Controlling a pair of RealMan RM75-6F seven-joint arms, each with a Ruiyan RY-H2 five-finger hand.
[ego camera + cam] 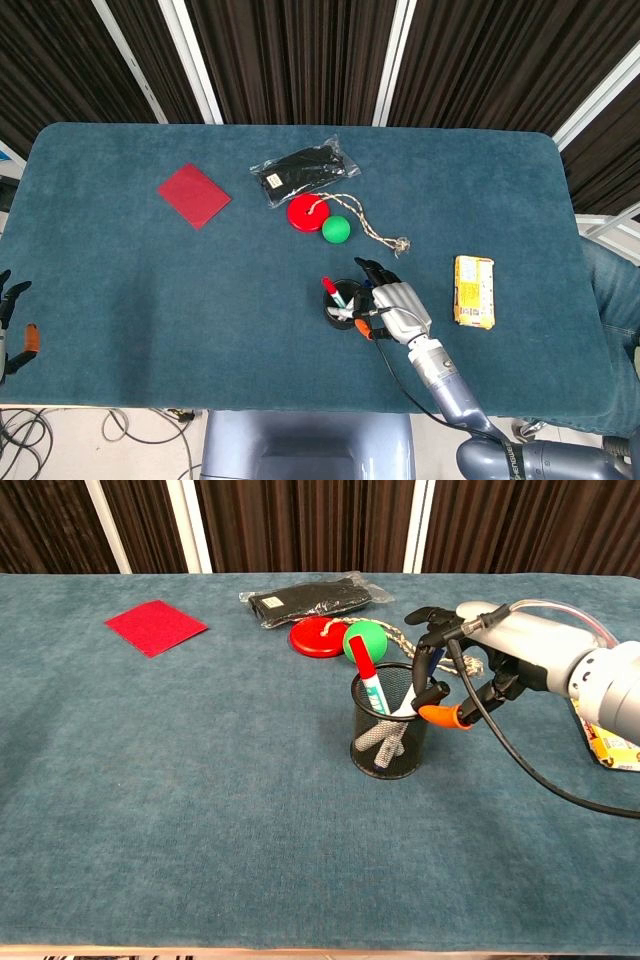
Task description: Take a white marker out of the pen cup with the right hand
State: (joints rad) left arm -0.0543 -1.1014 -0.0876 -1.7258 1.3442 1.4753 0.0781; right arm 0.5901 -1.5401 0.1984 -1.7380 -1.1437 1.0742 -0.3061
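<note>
The black mesh pen cup (388,735) stands near the table's front middle, also seen in the head view (338,306). It holds a red-capped white marker (367,682) leaning left, a blue-capped white marker (430,666) leaning right, and grey ones lower down. My right hand (487,650) is at the cup's right rim (396,304). Its thumb (438,712) and a finger are at a black-capped marker, whose lower end is still in the cup. My left hand (12,322) hangs off the table's front left edge, fingers apart and holding nothing.
Behind the cup lie a green ball (364,639), a red disc (317,637) with a rope, and a black packet (312,598). A red square (156,627) is far left. A yellow packet (473,290) lies right of my hand.
</note>
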